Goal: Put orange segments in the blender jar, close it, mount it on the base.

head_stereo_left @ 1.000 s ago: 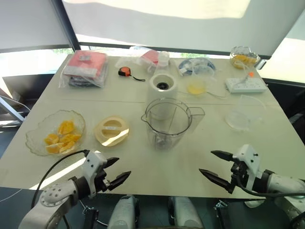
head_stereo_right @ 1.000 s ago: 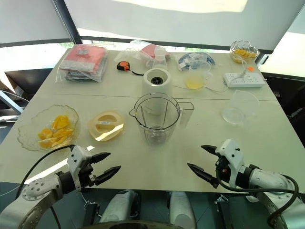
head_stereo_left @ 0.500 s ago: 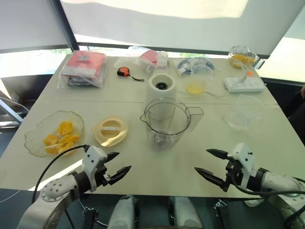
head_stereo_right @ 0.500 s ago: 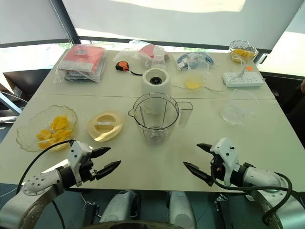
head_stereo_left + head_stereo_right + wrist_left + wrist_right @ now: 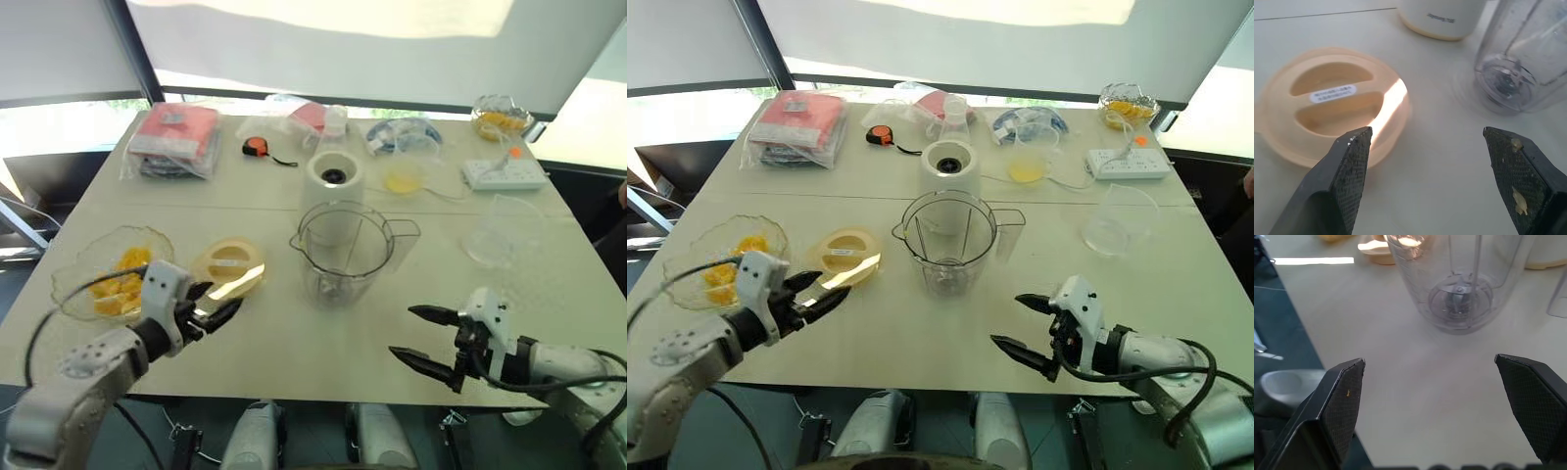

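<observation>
**Both grippers stood open over the near edge of the table**

The left gripper [image 5: 813, 297] hung with its fingers spread apart and nothing between them, just beside the pale yellow lid [image 5: 844, 258] and near the scalloped glass dish [image 5: 686, 257]. The right gripper [image 5: 1027, 325] was likewise wide open and empty, above the front edge of the table [image 5: 921, 343]. Between the two lay a bare stretch of tabletop in front of the blender jar [image 5: 948, 242].

The jar stood upright and uncovered mid-table, holding no fruit, its blade hub visible through the wall in the right wrist view. The base [image 5: 948, 166] stood just behind it. The orange segments [image 5: 730, 271] lay in the scalloped dish at the left edge. A small clear cup [image 5: 1027, 164] held pale yellow liquid, and a deep clear cup [image 5: 1114, 223] sat to the right.

Along the far edge lay a red packet [image 5: 795, 125], a tape measure [image 5: 881, 137] and a power strip [image 5: 1127, 163], with white window blinds [image 5: 999, 44] behind.
</observation>
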`<action>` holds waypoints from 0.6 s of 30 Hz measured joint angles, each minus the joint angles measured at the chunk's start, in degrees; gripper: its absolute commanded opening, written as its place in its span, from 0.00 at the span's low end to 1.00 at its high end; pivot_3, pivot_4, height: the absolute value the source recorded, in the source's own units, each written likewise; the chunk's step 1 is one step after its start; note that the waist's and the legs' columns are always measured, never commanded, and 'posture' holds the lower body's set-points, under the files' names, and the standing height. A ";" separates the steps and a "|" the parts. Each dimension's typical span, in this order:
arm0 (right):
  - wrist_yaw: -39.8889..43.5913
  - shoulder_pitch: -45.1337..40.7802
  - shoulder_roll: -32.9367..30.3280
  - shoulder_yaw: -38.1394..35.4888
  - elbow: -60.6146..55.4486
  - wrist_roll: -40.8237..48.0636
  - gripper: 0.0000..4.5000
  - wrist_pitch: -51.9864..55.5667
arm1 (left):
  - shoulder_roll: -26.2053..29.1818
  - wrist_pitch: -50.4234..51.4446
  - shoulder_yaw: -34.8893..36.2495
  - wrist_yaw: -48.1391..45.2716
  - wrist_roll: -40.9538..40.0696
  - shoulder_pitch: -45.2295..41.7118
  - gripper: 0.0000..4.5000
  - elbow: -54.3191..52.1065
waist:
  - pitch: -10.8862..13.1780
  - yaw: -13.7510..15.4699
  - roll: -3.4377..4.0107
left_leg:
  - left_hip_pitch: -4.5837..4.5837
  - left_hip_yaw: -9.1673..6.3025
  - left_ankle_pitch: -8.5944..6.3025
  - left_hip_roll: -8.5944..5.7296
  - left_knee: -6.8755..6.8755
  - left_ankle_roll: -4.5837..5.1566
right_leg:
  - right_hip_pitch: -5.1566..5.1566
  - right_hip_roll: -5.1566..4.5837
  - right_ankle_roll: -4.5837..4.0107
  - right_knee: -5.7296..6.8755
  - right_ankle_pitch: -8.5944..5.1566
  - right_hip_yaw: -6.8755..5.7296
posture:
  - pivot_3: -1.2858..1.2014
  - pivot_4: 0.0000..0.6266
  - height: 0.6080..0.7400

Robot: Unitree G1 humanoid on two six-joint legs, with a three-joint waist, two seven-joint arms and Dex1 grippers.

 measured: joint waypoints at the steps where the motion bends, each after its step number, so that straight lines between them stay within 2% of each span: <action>1: 0.59 -0.45 -1.21 -1.84 -0.26 2.05 0.99 1.29 | 1.06 3.54 3.04 1.93 -3.55 -2.02 0.84 -0.51 | 0.00 0.03 0.00 | 0.00 -0.01 0.00 0.00 0.00 0.00 | 0.00 0.02 0.00 0.02 0.00 -0.01 | 0.52 0.24 1.00; 5: 2.40 -1.20 -4.86 -5.21 -2.84 7.26 0.99 4.53 | 4.35 13.97 11.65 9.57 -13.51 -12.26 0.84 2.66 | -0.01 0.24 -0.01 | 0.03 -0.09 0.00 -0.01 0.00 0.00 | 0.03 0.09 0.00 0.11 -0.01 -0.07 | 0.52 0.24 1.00; 8: 3.01 -1.36 -6.07 -5.25 -5.07 8.75 0.99 5.54 | 3.12 17.81 15.07 17.61 -14.66 -20.19 0.84 7.78 | -0.02 0.39 -0.05 | 0.03 -0.10 0.01 -0.09 0.01 0.00 | 0.08 0.11 0.01 0.09 0.00 -0.07 | 0.52 0.24 1.00; 12: 3.12 -3.13 -6.87 -4.15 -5.55 9.36 0.99 6.34 | 1.14 22.74 16.49 29.86 -9.18 -26.10 0.84 11.05 | 0.07 -0.07 -0.33 | 0.06 -0.06 0.01 -0.18 0.01 0.00 | 0.12 0.06 0.09 0.03 0.05 -0.03 | 0.52 0.24 1.00; 14: 3.45 -4.73 -7.50 -2.51 -5.54 9.28 0.99 6.36 | 1.11 28.54 16.53 35.62 -3.04 -29.34 0.84 13.78 | 0.08 -0.02 -0.42 | 0.06 -0.07 0.01 -0.19 0.00 -0.01 | 0.12 0.07 0.10 0.04 0.06 -0.04 | 0.52 0.24 1.00; 18: 3.65 -6.21 -7.63 1.01 -5.33 8.97 0.99 6.60 | 1.74 33.95 18.05 37.78 4.82 -32.26 0.84 20.21 | 0.07 0.06 -0.54 | 0.06 -0.09 0.02 -0.19 0.00 -0.02 | 0.10 0.08 0.06 0.06 0.03 -0.07 | 0.52 0.24 1.00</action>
